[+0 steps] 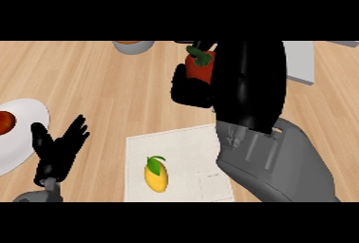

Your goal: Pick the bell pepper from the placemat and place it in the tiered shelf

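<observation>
- Above the placemat (184, 156), bare counter (105, 85) lay open leftward.
- The right hand (193, 88) curled round the red bell pepper (198, 66).
- The left hand (60, 147) rested spread beside a white plate (28, 133).

Light is even and fairly bright across the wooden counter (91, 80), with no single source that can be placed. Shadows are faint: only a soft darkening lies under the right hand (193, 88) and along the edge of the placemat (179, 163). The white plate (28, 137) is the brightest patch, without harsh glare (its rim shades gently to grey). Outlines look slightly soft all over, and no bending shows toward the edges.
</observation>
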